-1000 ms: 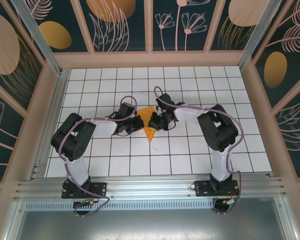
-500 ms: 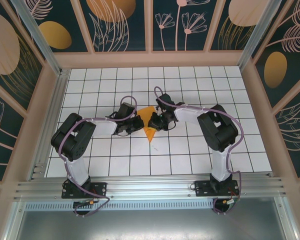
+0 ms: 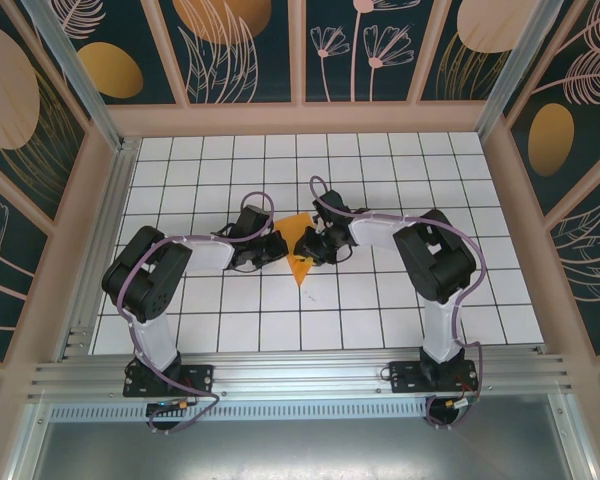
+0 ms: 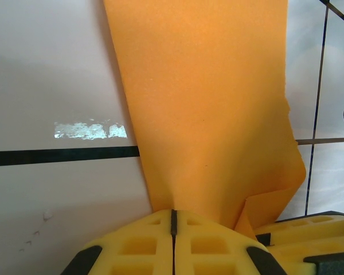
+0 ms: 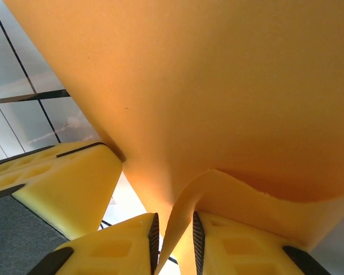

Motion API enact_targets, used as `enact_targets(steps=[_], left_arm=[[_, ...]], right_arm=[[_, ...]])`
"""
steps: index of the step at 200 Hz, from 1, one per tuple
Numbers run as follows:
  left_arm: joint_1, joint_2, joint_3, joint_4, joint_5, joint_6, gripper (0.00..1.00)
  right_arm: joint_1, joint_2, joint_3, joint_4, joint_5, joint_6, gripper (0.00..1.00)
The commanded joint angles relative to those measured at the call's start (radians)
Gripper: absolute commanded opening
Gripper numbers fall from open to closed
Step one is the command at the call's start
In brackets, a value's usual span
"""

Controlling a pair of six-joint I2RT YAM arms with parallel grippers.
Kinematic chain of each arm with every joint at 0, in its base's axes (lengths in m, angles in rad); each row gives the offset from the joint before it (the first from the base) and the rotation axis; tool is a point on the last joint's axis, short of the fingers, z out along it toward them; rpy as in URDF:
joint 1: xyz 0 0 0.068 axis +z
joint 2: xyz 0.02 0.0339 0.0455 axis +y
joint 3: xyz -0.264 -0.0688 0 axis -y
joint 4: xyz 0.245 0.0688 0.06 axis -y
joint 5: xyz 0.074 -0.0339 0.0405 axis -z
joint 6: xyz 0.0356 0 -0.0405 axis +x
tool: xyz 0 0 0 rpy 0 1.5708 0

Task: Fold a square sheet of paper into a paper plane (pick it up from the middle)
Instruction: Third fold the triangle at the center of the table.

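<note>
The square sheet of paper (image 3: 298,256), orange and folded into a pointed triangular shape, lies mid-table with its tip toward the near edge. My left gripper (image 3: 277,247) is at its left side. In the left wrist view its yellow pads (image 4: 173,211) are pressed together on the paper's edge (image 4: 206,103). From the right, my right gripper (image 3: 306,244) meets the paper. In the right wrist view its jaws (image 5: 175,220) stand apart, and a loose curled flap of the paper (image 5: 218,86) hangs in the gap, not pinched.
White tiled table (image 3: 380,300) with black grid lines, walled by a pink frame (image 3: 300,118). The two grippers are nearly touching: the other arm's yellow finger (image 5: 63,177) shows at the left of the right wrist view.
My right gripper has gone from shut to open, letting go of the paper flap. The left gripper and the paper have stayed where they were.
</note>
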Motion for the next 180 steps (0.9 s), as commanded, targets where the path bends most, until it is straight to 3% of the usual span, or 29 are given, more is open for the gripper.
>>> enact_targets(steps=[1, 152, 180], left_arm=[[0.000, -0.002, -0.009, -0.050, -0.023, 0.011, 0.08], [0.000, 0.019, -0.010, -0.082, -0.054, 0.011, 0.06], [0.000, 0.019, -0.009, -0.080, -0.049, 0.014, 0.06]], right_arm=[[-0.004, 0.011, -0.030, 0.043, -0.031, 0.041, 0.29], [-0.022, -0.041, -0.074, 0.150, -0.084, 0.085, 0.23], [-0.016, -0.037, -0.059, 0.148, -0.096, 0.067, 0.17]])
